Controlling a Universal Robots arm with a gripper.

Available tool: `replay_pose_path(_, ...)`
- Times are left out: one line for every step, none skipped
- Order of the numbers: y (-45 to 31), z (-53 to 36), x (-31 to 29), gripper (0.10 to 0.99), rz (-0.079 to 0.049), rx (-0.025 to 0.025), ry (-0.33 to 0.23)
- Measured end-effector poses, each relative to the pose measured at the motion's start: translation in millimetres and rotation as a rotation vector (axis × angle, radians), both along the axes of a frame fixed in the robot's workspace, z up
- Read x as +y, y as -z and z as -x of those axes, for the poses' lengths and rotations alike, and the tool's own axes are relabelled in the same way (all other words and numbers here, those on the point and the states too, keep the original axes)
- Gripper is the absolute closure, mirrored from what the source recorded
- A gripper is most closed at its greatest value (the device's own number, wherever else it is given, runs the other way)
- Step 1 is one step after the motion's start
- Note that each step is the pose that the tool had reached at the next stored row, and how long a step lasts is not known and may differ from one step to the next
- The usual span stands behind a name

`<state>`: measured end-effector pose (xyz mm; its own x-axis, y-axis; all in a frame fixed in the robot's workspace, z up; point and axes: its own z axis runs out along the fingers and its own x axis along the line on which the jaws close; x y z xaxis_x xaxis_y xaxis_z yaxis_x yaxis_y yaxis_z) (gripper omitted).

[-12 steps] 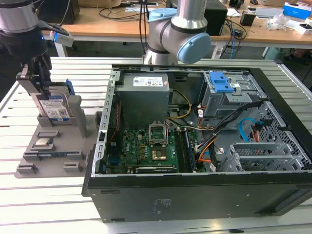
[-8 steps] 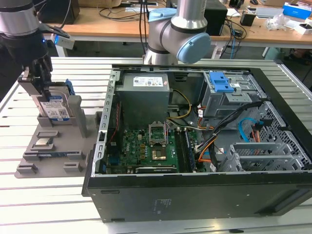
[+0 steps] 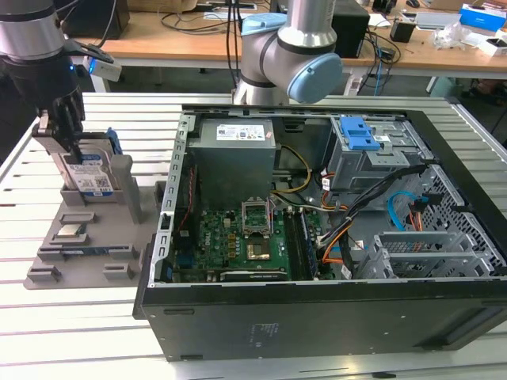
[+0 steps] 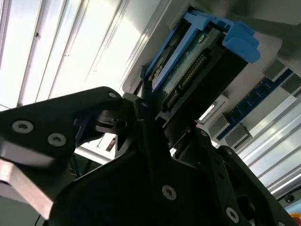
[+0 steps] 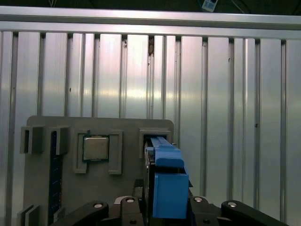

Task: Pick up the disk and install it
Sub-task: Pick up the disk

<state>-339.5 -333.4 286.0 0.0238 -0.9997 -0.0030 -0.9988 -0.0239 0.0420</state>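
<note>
1. The disk (image 3: 89, 176) stands on its edge in a slot of the grey holder (image 3: 55, 249). The holder lies on the slatted surface (image 3: 71, 317).
2. Our hand (image 3: 62, 142) is at the top edge of the disk, just above the holder. We cannot tell if it is pinching the disk or just sitting around it.
3. We think the disk is hard, a bit heavy, and easy to hurt if bumped.
4. Its metal sides look smooth and may slip. We think the best hold is across the two flat sides, away from the plug pins (image 4: 186, 82).
</note>
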Motion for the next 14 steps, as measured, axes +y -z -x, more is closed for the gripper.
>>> replay_pose_path(0.0, 0.0, 0.0, 0.718, 0.000, -0.0001, 0.000)
replay_pose_path(0.0, 0.0, 0.0, 0.718, 0.000, 0.0000, 0.000)
replay_pose_path(0.0, 0.0, 0.0, 0.718, 0.000, 0.0001, 0.000)
replay_pose_path(0.0, 0.0, 0.0, 0.718, 0.000, 0.0000, 0.000)
replay_pose_path(0.1, 0.0, 0.0, 0.718, 0.000, 0.0000, 0.000)
replay_pose_path(0.1, 0.0, 0.0, 0.718, 0.000, 0.0000, 0.000)
replay_pose_path(0.1, 0.0, 0.0, 0.718, 0.000, 0.0000, 0.000)
replay_pose_path(0.1, 0.0, 0.0, 0.718, 0.000, 0.0000, 0.000)
replay_pose_path(0.1, 0.0, 0.0, 0.718, 0.000, 0.0000, 0.000)
replay_pose_path(0.1, 0.0, 0.0, 0.718, 0.000, 0.0000, 0.000)
replay_pose_path(0.1, 0.0, 0.0, 0.718, 0.000, 0.0001, 0.000)
replay_pose_path(0.2, 0.0, 0.0, 0.718, 0.000, 0.0000, 0.000)
replay_pose_path(0.2, 0.0, 0.0, 0.718, 0.000, 0.0000, 0.000)
replay_pose_path(0.2, -0.1, 0.0, 0.718, 0.000, -0.0001, 0.000)
